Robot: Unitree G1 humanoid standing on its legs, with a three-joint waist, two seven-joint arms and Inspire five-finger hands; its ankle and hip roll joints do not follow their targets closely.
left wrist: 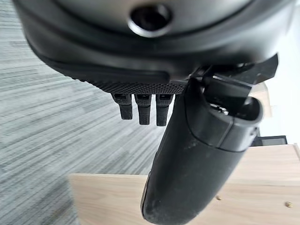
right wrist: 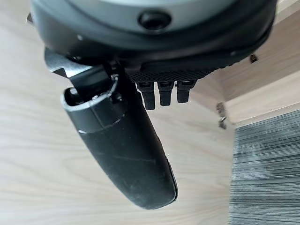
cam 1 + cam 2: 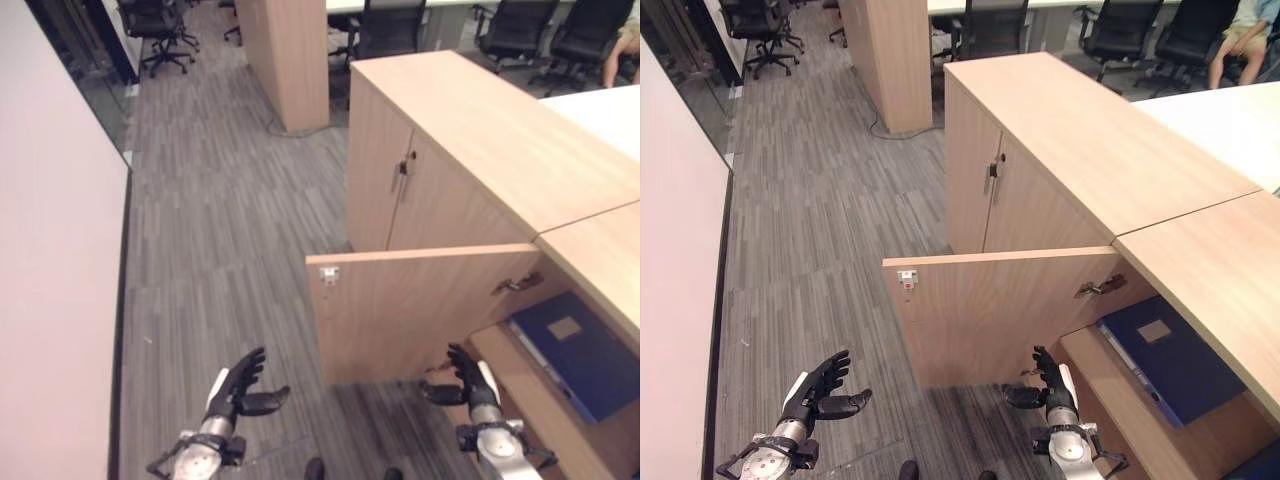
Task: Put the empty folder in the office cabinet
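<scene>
CABINET: office cabinet (image 3: 480, 150) has its lower door (image 3: 420, 310) swung wide, exposing the shelf (image 3: 1120, 400) | FOLDER: blue folder (image 3: 580, 350) lies flat on that shelf, apparently already stowed | RIGHT: right robot hand (image 3: 470, 380) spread, empty, just beside shelf edge, near folder, not touching | LEFT: left robot hand (image 3: 238, 385) spread, empty, over floor (image 3: 220, 220), well apart.

Even, bright indoor light; soft shadow under the cabinet door (image 3: 420, 310).
</scene>
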